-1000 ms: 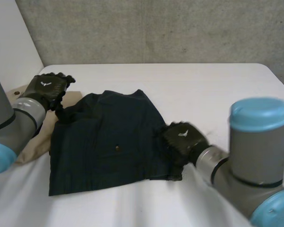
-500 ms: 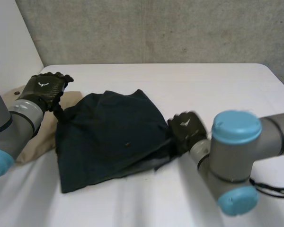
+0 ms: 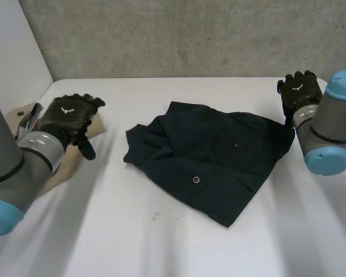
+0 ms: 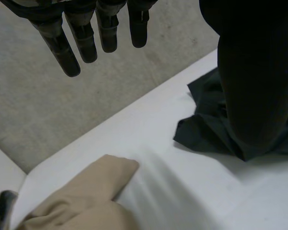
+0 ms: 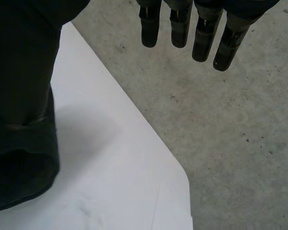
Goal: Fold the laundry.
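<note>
A dark navy garment [image 3: 213, 158] lies crumpled on the white table [image 3: 161, 242], right of the middle, with two small buttons showing. My right hand [image 3: 300, 92] hovers just past the garment's right corner; its fingers [image 5: 180, 24] are straight and open, and the dark cloth [image 5: 19, 177] lies beside its thumb. My left hand [image 3: 69, 118] floats open over a beige cloth [image 3: 57, 167] at the table's left edge, well apart from the garment. Past the left hand's straight fingers [image 4: 86, 33] I see the beige cloth [image 4: 86, 196] and the garment's left end [image 4: 206, 129].
A grey concrete wall [image 3: 190, 34] runs behind the table. The table's right corner [image 5: 173, 191] is close under my right hand, with the concrete wall [image 5: 230, 143] beyond it. Bare table lies between the beige cloth and the garment.
The navy garment has slid right across the table and lost its flat shape. My right hand swung far right and up. My left hand has parted from the garment's corner.
</note>
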